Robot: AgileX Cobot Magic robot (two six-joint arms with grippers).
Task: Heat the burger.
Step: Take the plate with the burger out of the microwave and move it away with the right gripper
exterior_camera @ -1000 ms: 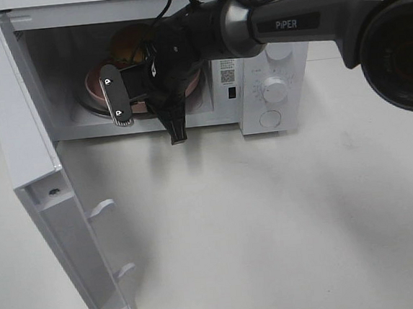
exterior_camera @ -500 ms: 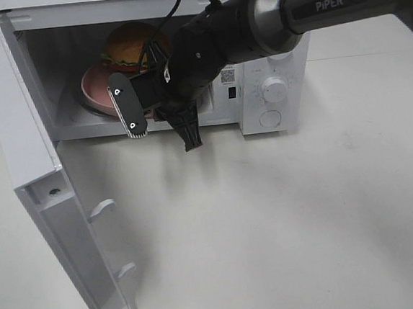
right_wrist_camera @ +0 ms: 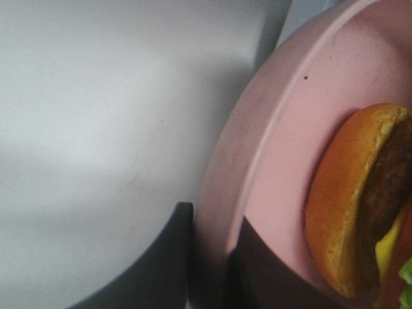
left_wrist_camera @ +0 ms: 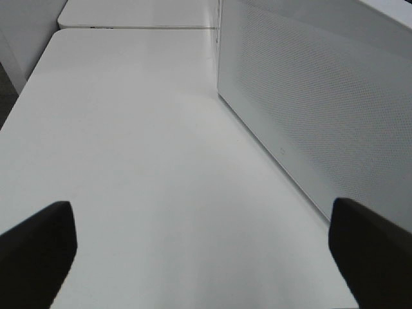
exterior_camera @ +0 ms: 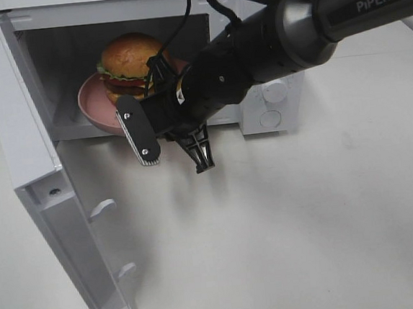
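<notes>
The burger (exterior_camera: 129,60) has a golden-brown bun, lettuce, cheese and a dark patty. It sits on a round pink plate (exterior_camera: 94,106) in the mouth of the open white microwave (exterior_camera: 143,4). My right gripper (exterior_camera: 128,121) reaches in from the right and is shut on the plate's near rim. In the right wrist view the pink plate's rim (right_wrist_camera: 257,161) runs between two dark fingers (right_wrist_camera: 167,264), with the burger (right_wrist_camera: 351,199) close by. My left gripper (left_wrist_camera: 206,257) is open and empty over the bare table; it does not show in the high view.
The microwave door (exterior_camera: 42,176) stands swung open at the left, reaching to the table's front. The control panel with two knobs (exterior_camera: 274,105) is to the right, partly behind my right arm. A white dotted panel (left_wrist_camera: 309,96) stands close to the left gripper.
My right gripper has drawn back toward the microwave's front. The plate and burger came forward with it, and the burger now shows more.
</notes>
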